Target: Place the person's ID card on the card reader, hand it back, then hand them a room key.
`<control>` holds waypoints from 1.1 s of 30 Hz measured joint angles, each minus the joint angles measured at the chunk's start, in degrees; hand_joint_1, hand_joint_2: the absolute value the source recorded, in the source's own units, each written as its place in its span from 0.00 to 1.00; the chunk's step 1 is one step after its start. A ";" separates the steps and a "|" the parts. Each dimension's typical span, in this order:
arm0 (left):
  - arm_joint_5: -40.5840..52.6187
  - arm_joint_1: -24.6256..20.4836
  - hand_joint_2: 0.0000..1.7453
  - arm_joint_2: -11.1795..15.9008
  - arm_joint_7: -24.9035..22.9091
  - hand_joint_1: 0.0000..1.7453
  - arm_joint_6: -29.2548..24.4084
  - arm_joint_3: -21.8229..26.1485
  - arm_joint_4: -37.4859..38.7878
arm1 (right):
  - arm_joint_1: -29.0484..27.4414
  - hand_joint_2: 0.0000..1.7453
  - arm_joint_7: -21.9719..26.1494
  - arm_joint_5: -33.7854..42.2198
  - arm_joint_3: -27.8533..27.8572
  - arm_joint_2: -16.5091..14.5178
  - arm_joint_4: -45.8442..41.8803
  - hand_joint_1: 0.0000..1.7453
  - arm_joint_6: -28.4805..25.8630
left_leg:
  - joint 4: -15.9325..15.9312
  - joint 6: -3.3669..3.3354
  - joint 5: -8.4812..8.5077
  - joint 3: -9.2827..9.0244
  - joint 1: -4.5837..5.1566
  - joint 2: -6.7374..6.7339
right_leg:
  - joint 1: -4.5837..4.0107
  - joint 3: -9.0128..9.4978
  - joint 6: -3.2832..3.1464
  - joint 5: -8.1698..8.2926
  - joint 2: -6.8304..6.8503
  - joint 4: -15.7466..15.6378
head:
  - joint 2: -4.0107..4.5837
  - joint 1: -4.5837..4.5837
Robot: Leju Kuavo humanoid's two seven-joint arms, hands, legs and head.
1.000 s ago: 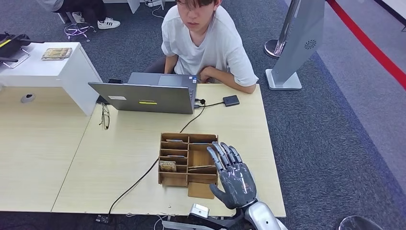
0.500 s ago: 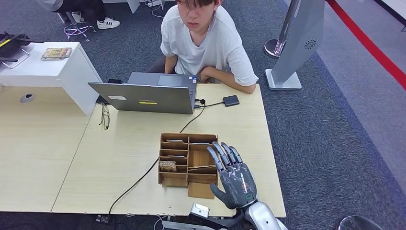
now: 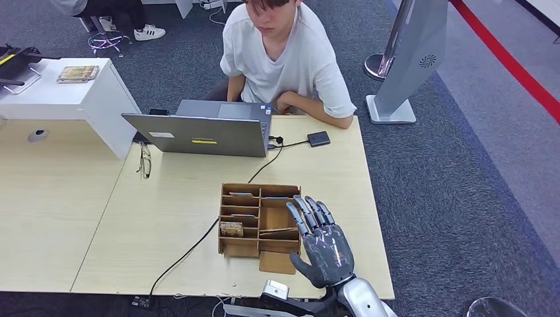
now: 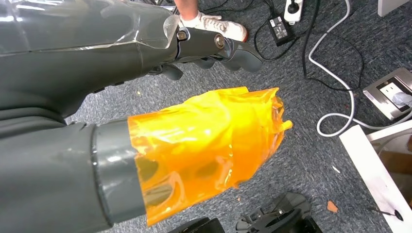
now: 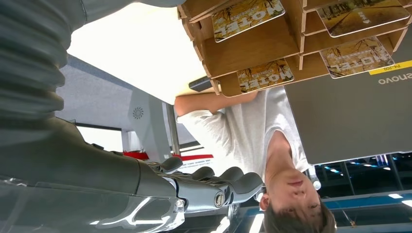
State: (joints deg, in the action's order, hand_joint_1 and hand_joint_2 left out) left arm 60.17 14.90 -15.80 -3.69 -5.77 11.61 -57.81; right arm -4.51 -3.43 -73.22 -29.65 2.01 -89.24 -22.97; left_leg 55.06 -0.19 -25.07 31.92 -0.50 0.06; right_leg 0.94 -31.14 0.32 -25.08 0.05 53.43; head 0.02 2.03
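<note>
On the tabletop (image 3: 165, 218) a compartmented wooden tray (image 3: 259, 218) stands toward the near edge, with cards (image 5: 265, 75) lying in its slots. The right hand (image 3: 321, 244) sits just right of the tray, fingers (image 3: 308, 212) beside its right wall. Behind the tray a laptop (image 3: 205, 132) stands, and behind that sits a person (image 3: 284, 59). A card reader (image 3: 318, 138) lies right of the laptop, glasses (image 3: 144, 160) to its left. A cable (image 3: 191, 247) runs past the tray's left side to the near edge.

Reception-desk mock-up: laptop (image 3: 205, 135), hotel key-card organizer (image 3: 259, 219), stanchion (image 3: 389, 46).
</note>
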 joint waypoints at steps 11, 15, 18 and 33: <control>0.00 -0.06 0.00 -0.02 -0.01 0.00 -0.34 0.00 -0.02 | 0.01 1.00 0.02 -0.14 0.08 0.00 0.11 0.75 0.53 | 0.00 0.00 0.00 0.00 0.00 0.00 | 0.00 0.00 0.00 0.00 0.00 0.00 | 0.00 0.00; -0.01 -0.07 0.00 -0.02 -0.01 0.00 -0.40 -0.03 -0.01 | 0.02 1.00 0.02 -0.15 0.08 0.00 0.40 0.77 0.75 | 0.00 0.00 0.00 0.00 0.00 0.00 | 0.00 0.00 0.00 0.00 0.00 0.00 | 0.00 0.00; -0.09 -0.08 0.00 -0.02 -0.01 0.00 -0.46 -0.04 -0.01 | 0.02 1.00 0.01 -0.15 0.05 0.00 0.52 0.77 0.85 | 0.00 0.00 0.00 0.00 0.00 0.00 | 0.00 0.00 0.00 0.00 0.00 0.00 | 0.00 0.00; -0.51 -0.07 0.00 -0.05 -0.11 0.00 -0.80 -0.05 -0.01 | 0.02 0.00 -0.13 0.03 -0.14 0.00 0.60 0.00 0.86 | 0.00 0.00 0.00 0.00 0.00 0.00 | 0.00 0.00 0.00 0.00 0.00 0.00 | 0.00 0.00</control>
State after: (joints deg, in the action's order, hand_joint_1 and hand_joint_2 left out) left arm 59.66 14.83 -15.86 -3.80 -6.57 11.55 -57.82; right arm -4.49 -3.56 -73.19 -29.79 2.01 -88.64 -22.11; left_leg 55.06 -0.19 -25.07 31.93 -0.50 0.06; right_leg 0.94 -31.14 0.32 -25.08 0.05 53.43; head 0.02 2.03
